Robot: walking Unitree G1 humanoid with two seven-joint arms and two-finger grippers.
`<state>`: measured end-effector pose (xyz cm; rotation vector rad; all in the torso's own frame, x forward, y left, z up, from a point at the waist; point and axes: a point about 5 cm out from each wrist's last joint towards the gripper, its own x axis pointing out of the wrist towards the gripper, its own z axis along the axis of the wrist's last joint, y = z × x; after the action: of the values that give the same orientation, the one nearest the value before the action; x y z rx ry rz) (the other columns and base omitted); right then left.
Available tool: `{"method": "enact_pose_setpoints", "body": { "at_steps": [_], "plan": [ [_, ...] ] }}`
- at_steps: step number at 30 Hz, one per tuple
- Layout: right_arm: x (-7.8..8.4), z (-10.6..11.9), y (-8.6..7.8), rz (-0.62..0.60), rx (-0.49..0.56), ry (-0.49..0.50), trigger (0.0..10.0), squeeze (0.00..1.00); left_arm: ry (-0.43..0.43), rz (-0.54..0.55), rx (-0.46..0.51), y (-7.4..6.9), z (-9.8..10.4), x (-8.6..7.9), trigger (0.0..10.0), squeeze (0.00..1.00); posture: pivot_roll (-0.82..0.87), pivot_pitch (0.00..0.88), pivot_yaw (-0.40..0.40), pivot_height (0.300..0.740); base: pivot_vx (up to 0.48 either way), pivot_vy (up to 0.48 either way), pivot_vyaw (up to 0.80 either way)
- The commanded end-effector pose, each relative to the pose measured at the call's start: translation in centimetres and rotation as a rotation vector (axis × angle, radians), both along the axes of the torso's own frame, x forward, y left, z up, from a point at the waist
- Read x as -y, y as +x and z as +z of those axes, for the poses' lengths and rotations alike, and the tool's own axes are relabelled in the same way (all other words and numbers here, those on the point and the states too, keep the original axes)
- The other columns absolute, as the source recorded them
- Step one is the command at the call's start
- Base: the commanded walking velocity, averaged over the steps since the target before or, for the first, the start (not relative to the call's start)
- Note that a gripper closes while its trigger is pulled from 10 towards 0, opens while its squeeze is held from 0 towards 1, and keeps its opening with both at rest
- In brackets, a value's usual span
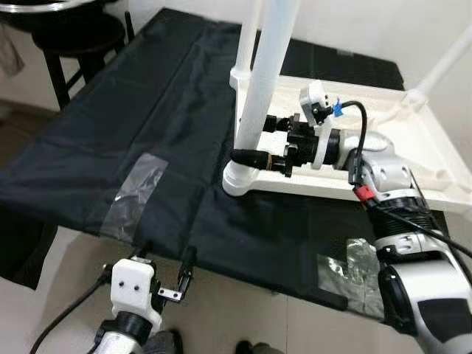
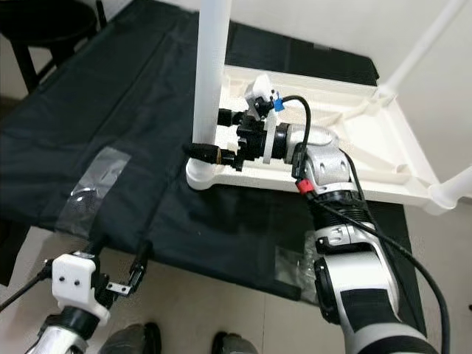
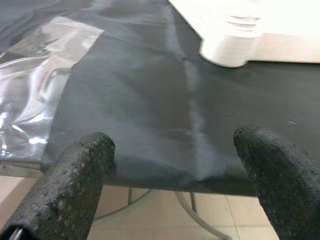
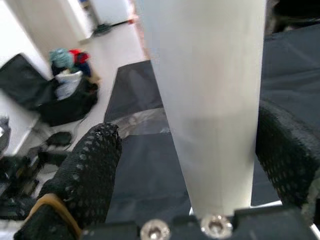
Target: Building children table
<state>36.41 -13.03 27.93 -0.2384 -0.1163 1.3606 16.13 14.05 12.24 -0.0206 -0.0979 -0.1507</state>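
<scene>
A white children's table top (image 1: 413, 133) lies upside down on a black cloth (image 1: 133, 125). One white leg (image 1: 265, 74) stands upright in the near-left corner socket (image 1: 240, 177). My right gripper (image 1: 252, 140) reaches in from the right and straddles this leg low down, open, one black finger on each side; the right wrist view shows the leg (image 4: 210, 100) between the fingers with a gap on one side. My left gripper (image 1: 167, 252) hangs open by the cloth's front edge, holding nothing; its wrist view shows the fingers (image 3: 75, 170) and the socket (image 3: 230, 45) ahead.
A second white leg (image 2: 420, 48) slants up at the table's far right corner. Clear plastic patches (image 1: 136, 188) (image 1: 354, 265) lie on the cloth. A dark stool (image 1: 74, 37) stands at the back left. Tiled floor lies below the cloth's front edge.
</scene>
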Motion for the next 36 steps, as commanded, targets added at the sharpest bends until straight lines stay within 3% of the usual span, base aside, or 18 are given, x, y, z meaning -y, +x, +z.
{"method": "enact_pose_setpoints", "body": {
  "at_steps": [1,9,10,12,13,20,26,32,36],
  "plan": [
    [0.2,-0.3,0.1,0.031,-0.008,-0.005,10.0,0.0,0.006,-0.005,-0.032,-0.7,-0.1,0.2,10.0,0.0,0.16,0.326,-0.115,0.74,0.0,0.0,0.0],
    [2.0,1.4,-0.2,0.118,0.022,-0.049,10.0,0.0,-0.001,-0.012,-0.064,-3.1,1.2,0.6,10.0,0.0,0.17,0.4,-0.096,0.74,0.0,0.0,0.0],
    [1.7,1.8,-0.2,0.131,0.027,-0.039,8.2,0.0,-0.003,-0.013,-0.068,-3.2,1.4,0.5,10.0,0.0,0.17,0.408,-0.097,0.74,0.0,0.0,0.0],
    [1.7,1.8,-0.2,0.131,0.027,-0.039,8.2,0.0,-0.003,-0.013,-0.068,-3.2,1.4,0.5,10.0,0.0,0.17,0.408,-0.097,0.74,0.0,0.0,0.0],
    [1.2,2.2,-0.2,0.152,0.037,-0.021,0.0,0.0,-0.005,-0.014,-0.076,-3.5,1.5,0.4,10.0,0.0,0.17,0.409,-0.096,0.74,0.0,0.0,0.0],
    [0.6,2.2,-0.3,0.201,0.056,0.004,0.0,0.0,-0.004,-0.01,-0.093,-4.1,1.6,0.7,10.0,0.0,0.17,0.4,-0.102,0.74,0.0,0.0,0.0],
    [0.3,2.0,-0.3,0.194,0.06,0.03,0.0,0.0,-0.003,-0.006,-0.094,-3.6,1.4,0.9,10.0,0.0,0.16,0.371,-0.115,0.74,0.0,0.0,0.0],
    [-0.6,1.1,-0.1,0.119,0.089,0.028,0.0,0.0,-0.002,0.001,-0.08,-2.4,1.2,0.7,10.0,0.0,0.15,0.337,-0.126,0.74,0.0,0.0,0.0],
    [-0.9,-1.2,-0.4,-0.075,0.117,-0.063,0.0,0.0,-0.003,0.006,-0.071,-1.2,0.7,0.7,10.0,0.0,0.12,0.297,-0.152,0.74,0.0,0.0,0.0]
  ]
}}
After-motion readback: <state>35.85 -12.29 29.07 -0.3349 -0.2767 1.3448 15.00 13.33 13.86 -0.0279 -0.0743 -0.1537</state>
